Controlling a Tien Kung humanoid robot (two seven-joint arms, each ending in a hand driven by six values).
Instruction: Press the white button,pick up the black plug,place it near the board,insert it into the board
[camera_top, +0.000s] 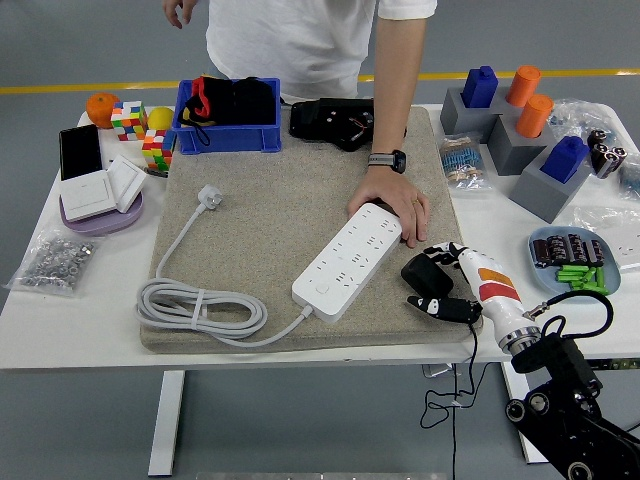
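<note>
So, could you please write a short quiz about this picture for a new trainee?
1. True or false: the black plug is already inserted into the white power strip.
2. What rests on the far end of the power strip? A) the person's hand B) the blue bin C) a cube
3. On which side of the strip is the right robot hand?

Key: 1 false, it lies on the mat beside the strip; 2 A; 3 its right side, at the plug.

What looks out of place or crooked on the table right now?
The white power strip lies diagonally across the beige mat, not square to its edges, and a person's hand presses on its far end. Its cable lies loosely coiled at the mat's near left. Nothing looks spilled or broken.
</note>
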